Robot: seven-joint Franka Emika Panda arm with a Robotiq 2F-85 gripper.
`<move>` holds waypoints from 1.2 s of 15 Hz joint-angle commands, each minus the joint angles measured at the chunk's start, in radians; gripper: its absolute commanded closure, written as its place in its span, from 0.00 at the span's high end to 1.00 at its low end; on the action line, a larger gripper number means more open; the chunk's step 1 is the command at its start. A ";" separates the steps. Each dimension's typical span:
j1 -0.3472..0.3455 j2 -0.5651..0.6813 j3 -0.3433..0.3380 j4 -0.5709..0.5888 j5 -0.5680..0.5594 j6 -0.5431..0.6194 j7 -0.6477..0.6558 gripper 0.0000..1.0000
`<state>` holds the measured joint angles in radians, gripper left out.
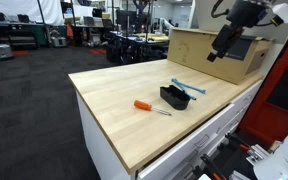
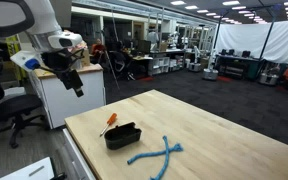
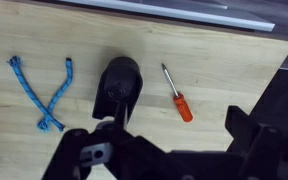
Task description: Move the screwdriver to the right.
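The screwdriver (image 1: 144, 105), with an orange handle and a thin silver shaft, lies flat on the wooden table (image 1: 114, 120) beside a small black tray (image 1: 174, 97). It also shows in an exterior view (image 2: 109, 121), to the left of the tray, and in the wrist view (image 3: 179, 101), to the right of the tray (image 3: 117, 85). My gripper (image 1: 224, 45) hangs high above the table, well away from the screwdriver, open and empty. It shows in an exterior view (image 2: 72, 80), and in the wrist view (image 3: 166, 142) its fingers are spread wide.
A blue V-shaped rope piece (image 3: 39, 90) lies on the other side of the tray (image 2: 121, 135), also seen in both exterior views (image 1: 189, 88) (image 2: 156, 153). A large cardboard box (image 1: 209, 55) stands at the table's far end. The table edge runs close to the screwdriver.
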<state>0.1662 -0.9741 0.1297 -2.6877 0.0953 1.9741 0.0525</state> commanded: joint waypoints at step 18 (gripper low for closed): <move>0.046 0.385 -0.033 0.133 -0.052 0.038 -0.283 1.00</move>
<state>0.1923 -0.7559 0.1168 -2.6354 0.0742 1.9844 -0.1460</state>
